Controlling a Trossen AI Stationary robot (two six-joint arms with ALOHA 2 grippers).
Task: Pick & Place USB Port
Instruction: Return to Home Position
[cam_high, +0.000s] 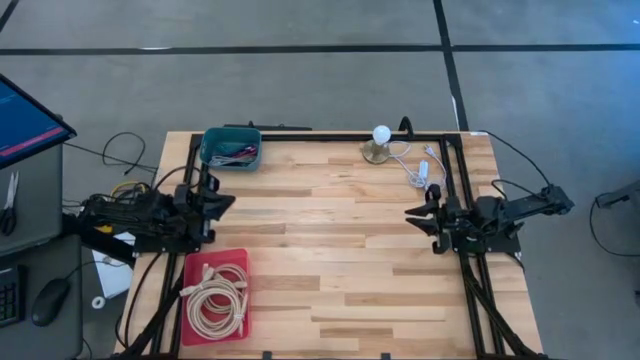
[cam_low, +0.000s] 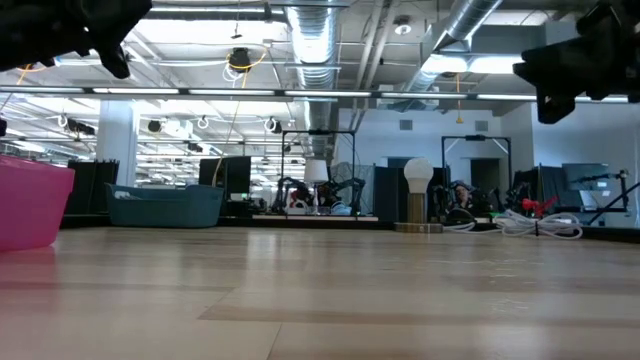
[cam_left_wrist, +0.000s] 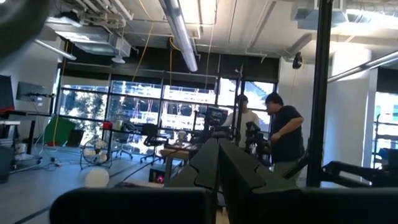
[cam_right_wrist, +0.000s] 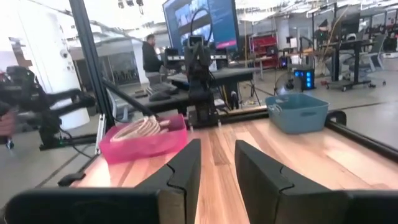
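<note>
Pale butcher-block wooden table (cam_high: 330, 260), planks striped light and tan, with a black frame rail round the edge. Left gripper (cam_high: 220, 200) is raised at the table's left edge, between the two bins. In the left wrist view its dark, wedge-shaped fingers lie flat against each other with only a seam between them, holding nothing. Right gripper (cam_high: 414, 219) sits opposite at the right edge, with its fingers apart: a strip of bare wood shows through the gap in the right wrist view, and nothing is in it. Both arms are folded over their own sides with the middle of the table between them, which I read as a rest posture and not an approach to anything. Task items are already sorted. The teal-blue plastic bin (cam_high: 212, 140), with rounded corners, stands at the far left corner and holds a tangle of dark and white cable (cam_high: 240, 153), the USB lead by my judgement. The shallow red plastic bin (cam_high: 197, 262) stands at the near left corner and holds a loose coil of beige rubbery cable (cam_high: 215, 300). No loose task cable lies on the open boards. Off to the far right are a white globe bulb on a round brass-coloured base (cam_high: 380, 141) and a thin white cord (cam_high: 424, 168) trailing beside it. These look like fixtures, not work. Judged done bar the parking.
</note>
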